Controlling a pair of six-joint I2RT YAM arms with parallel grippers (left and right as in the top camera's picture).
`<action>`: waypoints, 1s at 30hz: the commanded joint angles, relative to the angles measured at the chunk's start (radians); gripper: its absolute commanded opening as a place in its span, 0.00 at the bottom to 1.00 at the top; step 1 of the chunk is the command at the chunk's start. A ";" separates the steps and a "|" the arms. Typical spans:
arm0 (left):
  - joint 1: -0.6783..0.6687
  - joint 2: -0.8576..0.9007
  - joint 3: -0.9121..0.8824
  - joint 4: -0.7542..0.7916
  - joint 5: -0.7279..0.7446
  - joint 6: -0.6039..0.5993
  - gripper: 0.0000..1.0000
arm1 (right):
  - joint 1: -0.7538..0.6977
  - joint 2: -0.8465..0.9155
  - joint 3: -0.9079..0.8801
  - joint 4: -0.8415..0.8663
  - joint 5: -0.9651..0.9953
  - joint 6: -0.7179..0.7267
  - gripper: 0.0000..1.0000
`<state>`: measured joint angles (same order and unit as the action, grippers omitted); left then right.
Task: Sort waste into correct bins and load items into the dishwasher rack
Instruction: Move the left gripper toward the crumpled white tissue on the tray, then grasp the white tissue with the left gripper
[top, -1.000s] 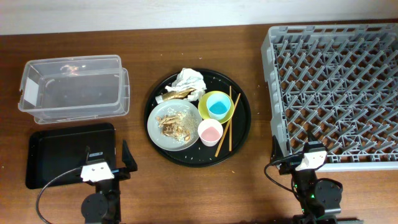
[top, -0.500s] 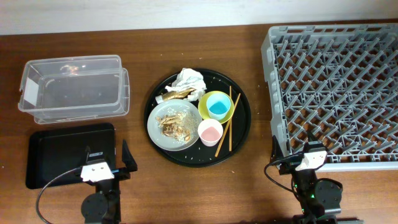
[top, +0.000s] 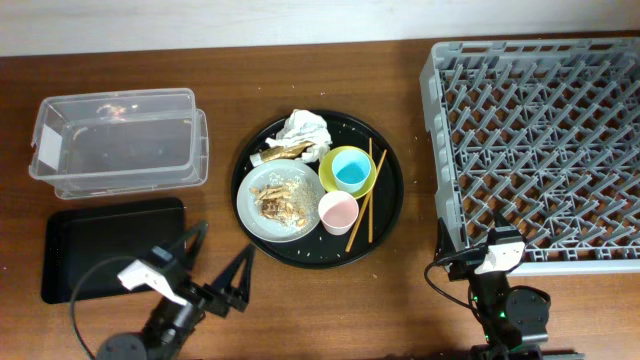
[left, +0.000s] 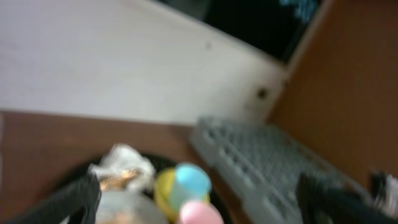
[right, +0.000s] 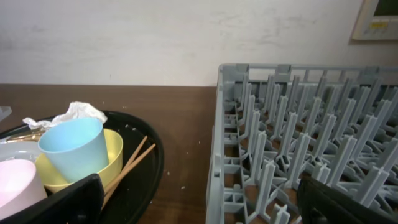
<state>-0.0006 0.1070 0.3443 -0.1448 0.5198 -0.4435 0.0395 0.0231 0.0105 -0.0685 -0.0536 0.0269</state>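
A strip of brown wooden table (top: 215, 210) separates the large round black tray (top: 392, 195) from the left gripper (top: 226, 242), which angles toward it with fingers spread wide.

The left tool (top: 228, 240), fingers spread wide, has a short strip of bare table (top: 215, 215) ahead of it. Past that strip is the near rim of the round black tray (top: 388, 190), where the plate (top: 248, 205) and the pink cup (top: 337, 211) are the first things in the way. Just beside its left finger lies the shallow black tray (top: 100, 250), and the clear tub (top: 200, 150) stands beyond that. The right tool (right: 199, 186), also spread, has the rack (top: 430, 130) close ahead and to its right, its wall and upright pegs blocking that side. Ahead to its left, an open lane of table runs between the rack and the round tray. At that tray's edge lie the chopsticks (top: 362, 210), beside the bowl (right: 115, 152) holding the blue cup (right: 71, 149).
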 joint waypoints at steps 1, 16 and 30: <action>-0.001 0.322 0.358 -0.297 -0.097 0.222 0.99 | 0.006 -0.003 -0.005 -0.005 -0.017 0.011 0.98; -0.201 1.601 1.617 -1.008 -0.243 0.402 0.99 | 0.006 -0.003 -0.005 -0.005 -0.017 0.011 0.98; -0.344 2.173 1.617 -0.630 -0.554 0.252 0.79 | 0.006 -0.003 -0.005 -0.005 -0.017 0.011 0.98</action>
<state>-0.3450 2.2211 1.9430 -0.8215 -0.0048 -0.1268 0.0402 0.0235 0.0101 -0.0677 -0.0608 0.0273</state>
